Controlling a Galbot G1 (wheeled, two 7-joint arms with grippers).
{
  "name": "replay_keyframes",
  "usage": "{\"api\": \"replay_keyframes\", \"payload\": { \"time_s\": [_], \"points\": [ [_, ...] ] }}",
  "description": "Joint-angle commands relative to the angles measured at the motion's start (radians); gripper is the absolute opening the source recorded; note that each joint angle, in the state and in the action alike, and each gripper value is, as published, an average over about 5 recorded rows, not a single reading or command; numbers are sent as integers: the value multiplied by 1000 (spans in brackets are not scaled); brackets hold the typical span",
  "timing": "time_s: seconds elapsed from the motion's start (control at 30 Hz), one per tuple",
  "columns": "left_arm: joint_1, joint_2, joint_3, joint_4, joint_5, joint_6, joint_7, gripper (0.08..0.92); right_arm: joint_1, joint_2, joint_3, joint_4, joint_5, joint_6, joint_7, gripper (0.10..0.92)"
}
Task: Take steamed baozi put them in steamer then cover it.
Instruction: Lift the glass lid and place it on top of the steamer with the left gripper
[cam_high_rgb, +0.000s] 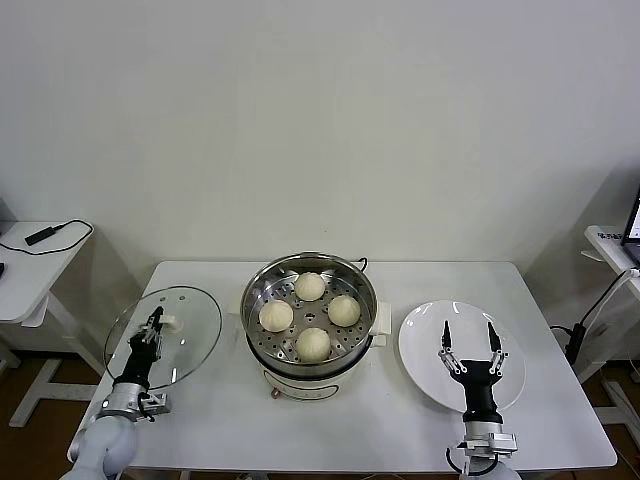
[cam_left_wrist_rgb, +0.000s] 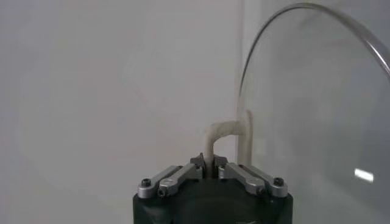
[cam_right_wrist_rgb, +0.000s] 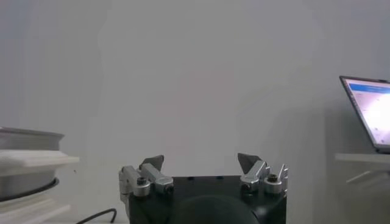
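Several cream-white steamed baozi (cam_high_rgb: 310, 286) lie on the perforated tray inside the shiny steamer (cam_high_rgb: 258, 292) at the table's middle. To its left a clear glass lid (cam_high_rgb: 192, 315) stands tilted off the table. My left gripper (cam_high_rgb: 156, 322) is shut on the lid's white loop handle (cam_left_wrist_rgb: 226, 130), which runs down between the closed jaws in the left wrist view, with the lid's rim (cam_left_wrist_rgb: 262, 36) curving beside it. My right gripper (cam_high_rgb: 469, 335) hangs open and empty above the white plate (cam_high_rgb: 425, 345).
The steamer's white handle (cam_high_rgb: 381, 319) sticks out toward the plate, and its side (cam_right_wrist_rgb: 27, 161) shows in the right wrist view. A side table (cam_high_rgb: 25, 265) with a cable stands at far left. A laptop (cam_right_wrist_rgb: 368, 109) sits on another table at far right.
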Motion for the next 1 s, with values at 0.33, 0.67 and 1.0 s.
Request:
{"api": "replay_keyframes", "payload": {
  "time_s": [0.33, 0.67, 1.0],
  "points": [
    [102, 2, 20, -580, -59, 189, 138, 194, 17, -5, 13, -11, -5, -14, 3, 823],
    [52, -16, 214, -742, 19, 322, 247, 194, 30, -5, 21, -21, -6, -21, 5, 823],
    [-49, -103, 480, -717, 139, 453, 347, 194, 41, -3, 21, -46, -19, -43, 6, 823]
  ]
}}
